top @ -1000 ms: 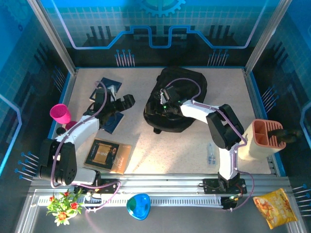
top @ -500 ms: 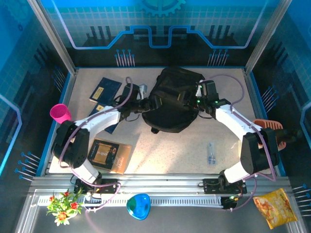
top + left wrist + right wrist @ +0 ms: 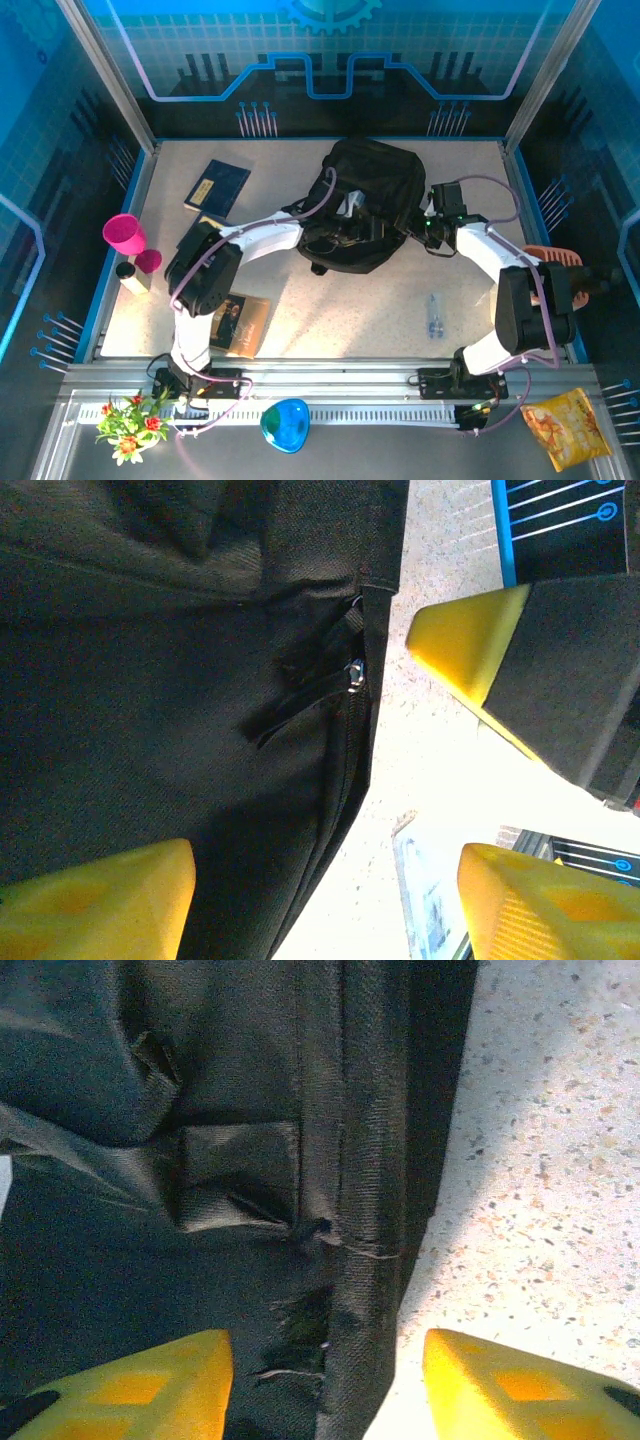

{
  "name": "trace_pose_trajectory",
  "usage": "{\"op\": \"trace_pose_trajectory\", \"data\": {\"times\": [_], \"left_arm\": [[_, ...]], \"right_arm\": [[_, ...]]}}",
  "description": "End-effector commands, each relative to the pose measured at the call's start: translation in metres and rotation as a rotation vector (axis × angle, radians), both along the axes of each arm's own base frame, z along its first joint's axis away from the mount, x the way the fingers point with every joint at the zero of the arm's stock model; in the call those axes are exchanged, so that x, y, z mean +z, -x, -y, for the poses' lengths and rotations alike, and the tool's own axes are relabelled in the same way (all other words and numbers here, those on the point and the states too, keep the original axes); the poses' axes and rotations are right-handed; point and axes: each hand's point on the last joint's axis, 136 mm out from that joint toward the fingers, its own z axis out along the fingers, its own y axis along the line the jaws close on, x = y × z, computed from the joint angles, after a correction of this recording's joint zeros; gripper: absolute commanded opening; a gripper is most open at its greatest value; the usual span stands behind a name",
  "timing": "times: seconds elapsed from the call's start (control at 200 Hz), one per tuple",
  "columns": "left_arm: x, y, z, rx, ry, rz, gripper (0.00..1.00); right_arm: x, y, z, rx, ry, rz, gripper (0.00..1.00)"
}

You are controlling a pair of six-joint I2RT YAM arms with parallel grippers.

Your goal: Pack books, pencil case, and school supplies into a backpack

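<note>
The black backpack (image 3: 360,205) lies at the back centre of the table. My left gripper (image 3: 372,228) reaches across it from the left. In the left wrist view my left gripper (image 3: 325,890) stands open astride the backpack's edge (image 3: 345,780), below a zipper pull (image 3: 353,672). My right gripper (image 3: 416,222) is at the bag's right side, and in its wrist view it (image 3: 325,1360) stands open around a seam (image 3: 365,1260). One navy book (image 3: 217,185) lies back left. Another navy book (image 3: 210,222) is partly under the left arm. The black-and-tan book (image 3: 240,320) lies near the front. The pencil case is out of view.
A clear packet (image 3: 433,315) lies front right on the table. Pink cups (image 3: 124,233) and a small cylinder (image 3: 130,275) stand at the left edge. An orange holder (image 3: 550,280) stands at the right edge. A blue object (image 3: 285,425) and a snack bag (image 3: 570,430) lie beyond the front rail.
The left arm swung right from the navy books onto the backpack. The right gripper drew back from the bag's middle to its right side. Both sets of jaws narrowed.
</note>
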Motion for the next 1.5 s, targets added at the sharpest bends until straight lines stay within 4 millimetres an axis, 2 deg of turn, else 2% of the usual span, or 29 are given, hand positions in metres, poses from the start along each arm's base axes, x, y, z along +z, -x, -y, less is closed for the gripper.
{"op": "trace_pose_trajectory", "data": {"times": [0.0,0.125,0.26,0.455,0.48,0.58,0.84,1.151,1.221,1.496], "left_arm": [[-0.003,0.006,0.016,-0.085,-0.014,0.005,0.67],[-0.017,0.000,0.021,-0.114,-0.051,0.025,0.61],[-0.029,-0.006,0.025,-0.121,-0.080,0.011,0.61],[-0.042,-0.006,0.034,-0.116,-0.068,-0.074,0.60],[-0.044,-0.005,0.035,-0.119,-0.065,-0.085,0.60],[-0.048,-0.004,0.040,-0.120,-0.054,-0.113,0.58],[-0.060,-0.002,0.051,-0.140,-0.055,-0.130,0.51],[-0.052,-0.015,0.061,-0.137,-0.042,-0.091,0.39],[-0.052,-0.015,0.061,-0.139,-0.044,-0.088,0.34],[-0.060,-0.013,0.057,-0.152,-0.092,-0.070,0.32]], "right_arm": [[-0.016,0.003,0.006,-0.010,-0.014,-0.047,0.44],[-0.025,0.003,0.008,-0.012,-0.020,-0.070,0.34],[-0.038,0.006,0.007,-0.015,-0.040,-0.098,0.26],[-0.045,0.007,0.007,-0.030,-0.060,-0.116,0.22],[-0.055,0.015,0.007,-0.032,-0.059,-0.145,0.22],[-0.060,0.017,0.008,-0.040,-0.073,-0.160,0.19],[-0.064,0.018,0.005,-0.044,-0.112,-0.163,0.17],[-0.063,0.018,0.004,-0.040,-0.121,-0.160,0.17],[-0.062,0.018,0.005,-0.043,-0.122,-0.157,0.17],[-0.061,0.017,0.005,-0.042,-0.126,-0.154,0.17]]}}
